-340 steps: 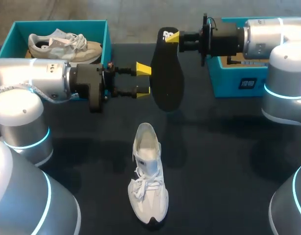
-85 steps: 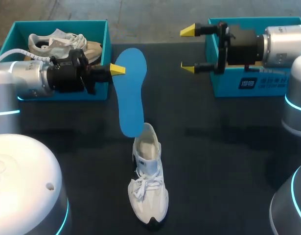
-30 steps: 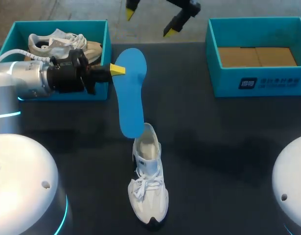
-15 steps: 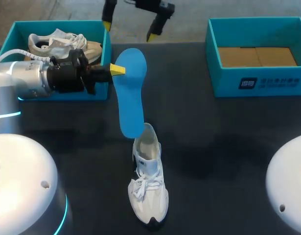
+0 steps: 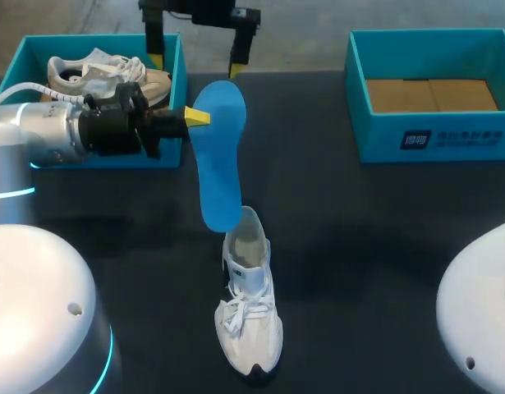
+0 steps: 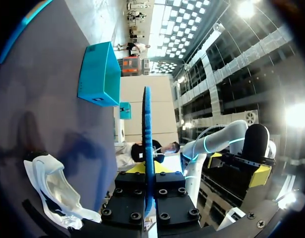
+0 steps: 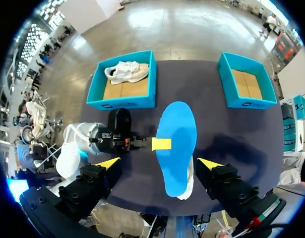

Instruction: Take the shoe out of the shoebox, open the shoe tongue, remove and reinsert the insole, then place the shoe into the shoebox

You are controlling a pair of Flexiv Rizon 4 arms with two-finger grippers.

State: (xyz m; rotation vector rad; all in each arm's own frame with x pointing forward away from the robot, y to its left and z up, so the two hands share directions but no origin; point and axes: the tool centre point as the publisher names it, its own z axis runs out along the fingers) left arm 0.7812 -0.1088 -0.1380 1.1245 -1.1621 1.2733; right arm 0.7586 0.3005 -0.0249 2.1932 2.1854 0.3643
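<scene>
My left gripper (image 5: 196,116) is shut on the upper end of a blue insole (image 5: 215,156), which hangs tilted with its lower tip at the heel opening of a white shoe (image 5: 248,295) lying on the dark table. In the left wrist view the insole (image 6: 147,124) is edge-on between the fingers, and the shoe (image 6: 53,186) lies below it. My right gripper (image 5: 195,61) hangs open high above the insole's held end, nothing between its fingers. From above, the right gripper (image 7: 158,163) looks down on the insole (image 7: 177,144), which hides most of the shoe (image 7: 188,186).
A teal shoebox (image 5: 96,38) at the back left holds a second pale shoe (image 5: 104,74). An open teal shoebox (image 5: 449,139) with a cardboard floor stands at the back right. My left arm (image 5: 47,135) lies in front of the left box.
My right gripper has swung leftward across the back of the table, ending above the insole's held end. The left arm has moved and its gripper has closed on the insole; the shoe has stayed where it was.
</scene>
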